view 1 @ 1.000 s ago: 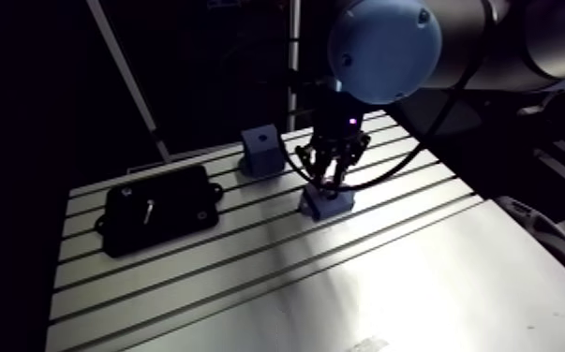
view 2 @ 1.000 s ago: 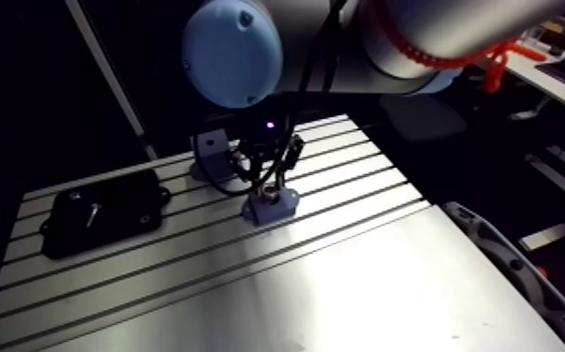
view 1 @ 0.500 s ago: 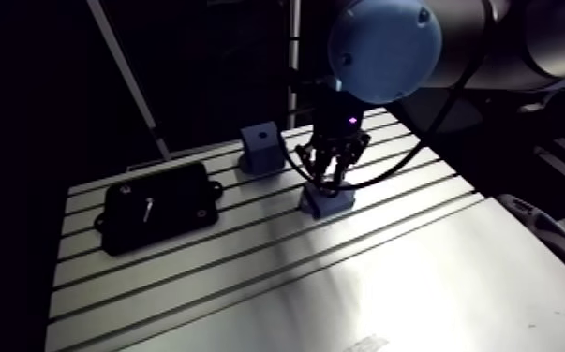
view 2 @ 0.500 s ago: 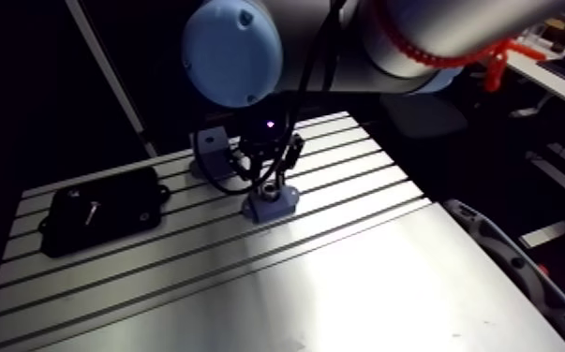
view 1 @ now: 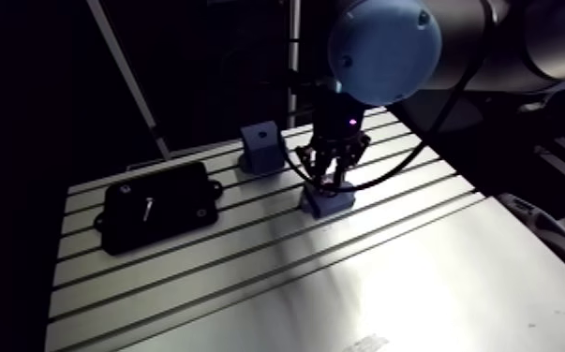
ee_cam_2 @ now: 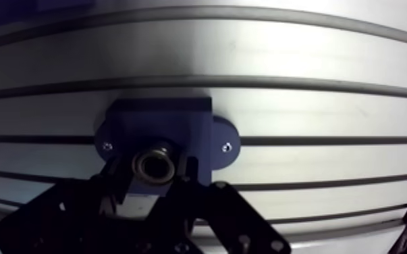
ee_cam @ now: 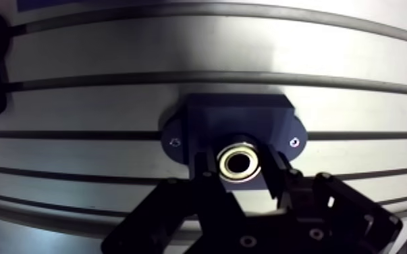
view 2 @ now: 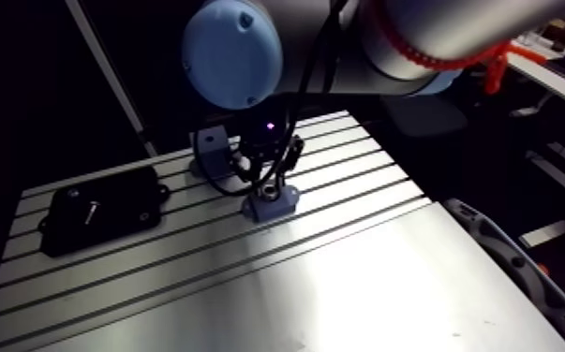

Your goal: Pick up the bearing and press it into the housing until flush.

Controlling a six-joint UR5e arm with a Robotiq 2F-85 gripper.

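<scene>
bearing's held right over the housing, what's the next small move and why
Probably a short, straight push down. The gripper is shut on the bearing, which sits over the blue housing. Whether it is flush cannot be told, so ease it in before letting go.

Arm (view 1: 492,37) reached in from the upper right, with the wrist (view 1: 339,120) pointing straight down. Gripper (ee_cam: 239,164) hung vertical. Its two fingers (ee_cam: 278,177) stood a little apart, each pressed against one side of the bearing (ee_cam_2: 153,164).
</scene>
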